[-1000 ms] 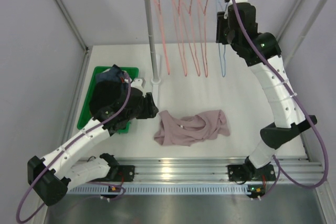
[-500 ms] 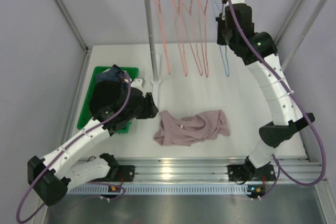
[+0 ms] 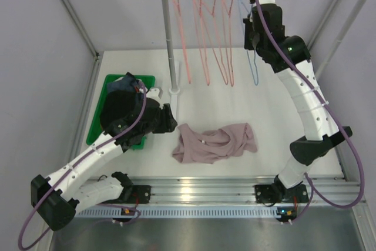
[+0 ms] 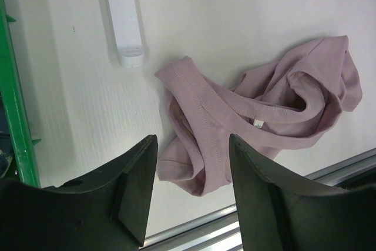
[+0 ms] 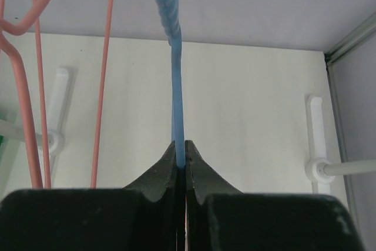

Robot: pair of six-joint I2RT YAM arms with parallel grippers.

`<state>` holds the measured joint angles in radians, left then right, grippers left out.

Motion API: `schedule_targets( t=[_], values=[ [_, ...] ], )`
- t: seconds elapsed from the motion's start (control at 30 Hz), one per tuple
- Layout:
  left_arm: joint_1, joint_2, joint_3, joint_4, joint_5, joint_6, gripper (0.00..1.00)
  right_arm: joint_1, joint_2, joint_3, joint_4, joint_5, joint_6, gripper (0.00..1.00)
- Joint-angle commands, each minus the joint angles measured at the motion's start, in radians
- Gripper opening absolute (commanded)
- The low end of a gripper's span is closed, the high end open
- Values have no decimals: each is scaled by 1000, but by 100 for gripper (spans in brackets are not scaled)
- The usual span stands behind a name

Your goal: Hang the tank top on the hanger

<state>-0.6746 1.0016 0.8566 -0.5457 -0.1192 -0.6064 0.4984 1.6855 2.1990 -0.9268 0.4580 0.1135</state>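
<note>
Right hand [image 5: 181, 157] pinched on the blue hanger [image 5: 175, 110] — left hand [image 4: 191, 166] open over the crumpled tank top [image 4: 264, 101].

The left arm [image 3: 88, 160] and right arm [image 3: 306, 101] are wearing white shells over their long links, with glossy black housings sitting at the joints. A purple cable [image 3: 351, 145] is trailing along each, behind the gripper. Small green lights [image 3: 289, 40] are glowing on the black housings. The left gripper's [image 4: 192, 142] fingers [image 4: 138, 192] are showing as matte black wedges; the right gripper's [image 5: 182, 148] are tapering to thin edges.
</note>
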Motion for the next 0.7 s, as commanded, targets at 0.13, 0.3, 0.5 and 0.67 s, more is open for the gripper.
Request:
schedule_targets(
  t=[0.13,0.3,0.5,0.67],
  values=[
    [3,-18,1,23,12,11,57,-17,-85,-43,114,31,-24,0],
    [3,-18,4,21,12,14,58,-17,-129,-91,163,19,-26,0],
    [3,-15,-2,26,18,16,58,-18,-161,-153,206,7,-32,0],
    [3,-20,-5,26,18,22,59,-17,-185,-186,230,-4,-29,0]
  ],
)
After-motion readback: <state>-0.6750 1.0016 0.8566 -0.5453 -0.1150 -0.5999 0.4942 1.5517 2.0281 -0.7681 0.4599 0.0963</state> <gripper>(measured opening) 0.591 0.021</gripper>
